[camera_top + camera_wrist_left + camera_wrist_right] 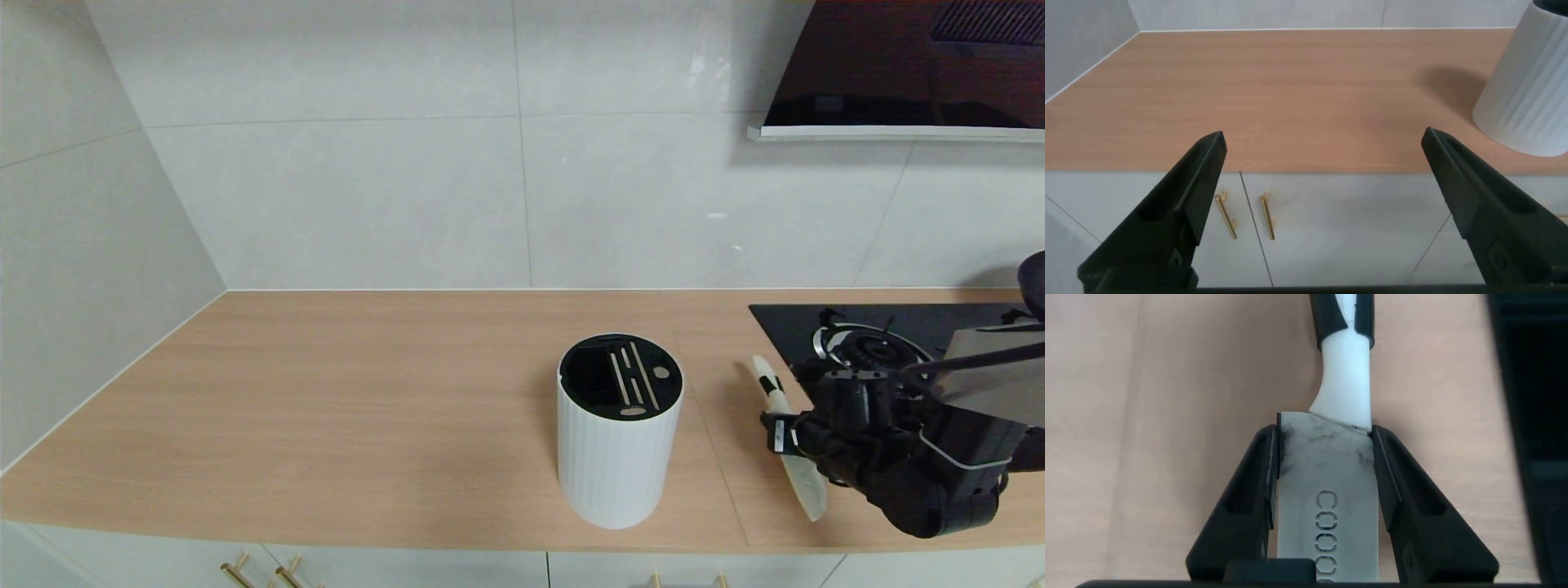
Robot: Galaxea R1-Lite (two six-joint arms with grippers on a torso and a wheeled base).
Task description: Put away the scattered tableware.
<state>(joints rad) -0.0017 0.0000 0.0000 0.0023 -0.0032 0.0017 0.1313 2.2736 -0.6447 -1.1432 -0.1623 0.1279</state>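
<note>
Head view is showing a white ceramic knife [804, 483] at the lower right of the frame, over the wooden countertop [367, 408]. Its handle is pointing toward the back wall and its blade toward the front edge; whether it is resting on the wood or lifted just clear is not telling. The right gripper [782, 433] is pinching the blade close to the handle. In the right wrist view its fingers [1259, 482] are pressing against both edges of the blade. A white ribbed knife holder [619, 433] with a black slotted top is standing upright at centre frame, left of the knife and apart from it. A gas stove [865, 343] is sitting at the right edge. The left gripper [1323, 143] is held level and spread wide in front of the counter, facing it, out of the head view.
</note>
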